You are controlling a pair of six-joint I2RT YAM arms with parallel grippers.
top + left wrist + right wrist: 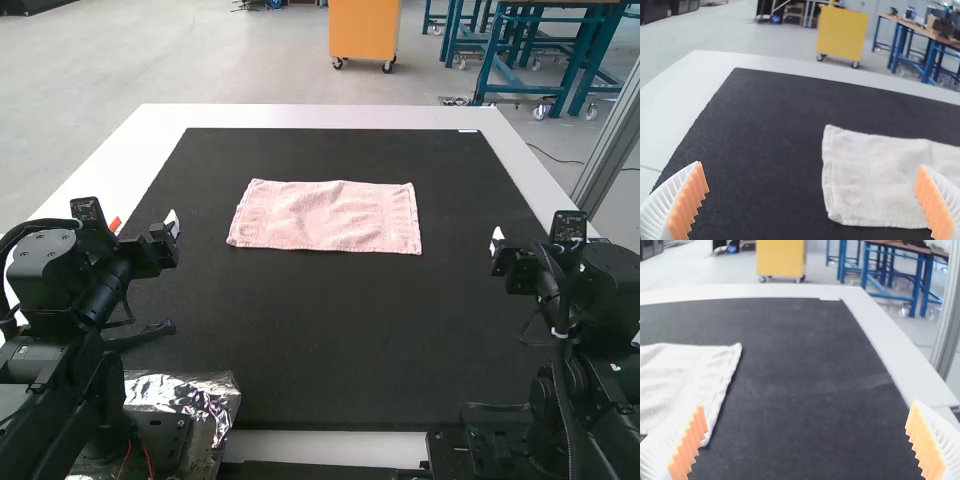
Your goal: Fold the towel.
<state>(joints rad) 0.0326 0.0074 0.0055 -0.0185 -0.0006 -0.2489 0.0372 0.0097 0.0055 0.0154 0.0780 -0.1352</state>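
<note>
Topping the white table (320, 115), a mat (330, 340) bears the towel (325, 217) toward twelve o'clock; left claw (144, 221) and right claw (526, 236) gape.

In the high view, the pink towel (330, 215) is faced from above and behind; its left end is shared with the lower, nearer, forward-facing left wrist view, its right with the right's.

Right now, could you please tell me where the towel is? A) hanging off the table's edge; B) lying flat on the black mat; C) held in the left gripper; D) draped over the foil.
B: the towel lies spread flat on the black mat, apart from the left and right grippers.
</note>
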